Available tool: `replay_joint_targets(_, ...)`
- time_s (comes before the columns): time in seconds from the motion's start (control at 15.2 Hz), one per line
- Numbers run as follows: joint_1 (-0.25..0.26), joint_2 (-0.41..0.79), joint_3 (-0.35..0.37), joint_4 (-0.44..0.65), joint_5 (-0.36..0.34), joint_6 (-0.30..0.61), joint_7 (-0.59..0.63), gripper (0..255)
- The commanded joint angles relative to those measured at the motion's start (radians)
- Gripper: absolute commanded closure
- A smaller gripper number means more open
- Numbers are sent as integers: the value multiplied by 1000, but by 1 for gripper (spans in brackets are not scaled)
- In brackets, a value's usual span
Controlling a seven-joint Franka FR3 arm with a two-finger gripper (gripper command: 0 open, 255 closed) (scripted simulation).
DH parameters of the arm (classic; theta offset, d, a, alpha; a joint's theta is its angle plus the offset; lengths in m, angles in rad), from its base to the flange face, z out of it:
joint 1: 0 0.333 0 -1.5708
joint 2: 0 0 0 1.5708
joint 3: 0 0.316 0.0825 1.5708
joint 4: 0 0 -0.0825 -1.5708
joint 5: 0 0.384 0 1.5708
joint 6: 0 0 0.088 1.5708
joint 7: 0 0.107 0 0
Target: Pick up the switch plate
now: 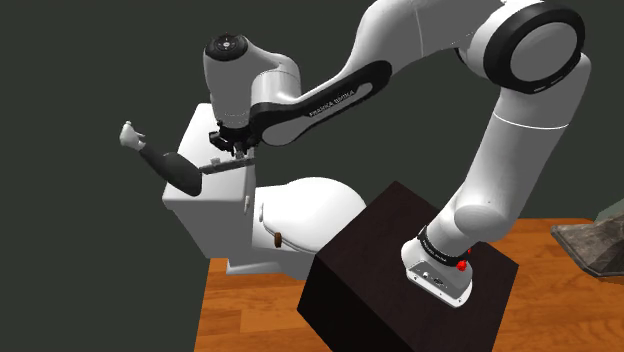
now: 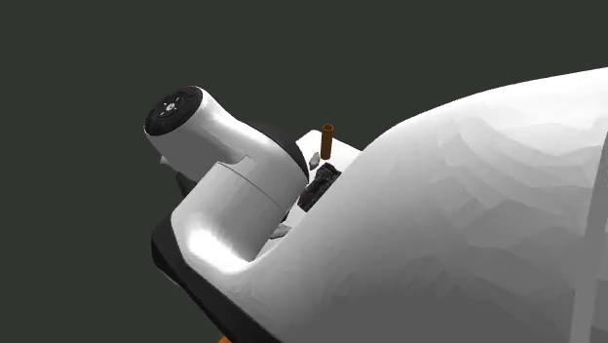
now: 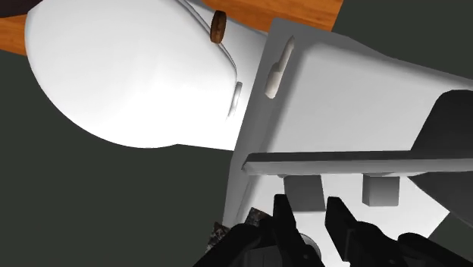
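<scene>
The switch plate [image 1: 222, 165] is a thin grey slab, level with the top of the white toilet tank [image 1: 205, 215]. In the wrist view I see the switch plate [image 3: 333, 161] edge-on, with small grey blocks under it. My black gripper [image 1: 232, 152] comes down on it from above. The gripper [image 3: 311, 206] has its fingers a narrow gap apart, closed on one of those blocks. How much of the plate rests on the tank is hidden.
A black rounded object with a pale tip [image 1: 168, 168] lies on the tank beside the plate. The white toilet lid [image 1: 305, 205] and a small brown knob [image 1: 275, 240] sit below. The dark stand [image 1: 400, 270] is on a wooden floor [image 1: 240, 310].
</scene>
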Motion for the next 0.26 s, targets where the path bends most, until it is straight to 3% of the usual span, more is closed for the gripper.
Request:
replay_joint_targets(0.0,-2,-13,6,12,15,-20,-14,255)
replay_joint_targets(0.2,-4,-20,8,18,24,-31,-22,255)
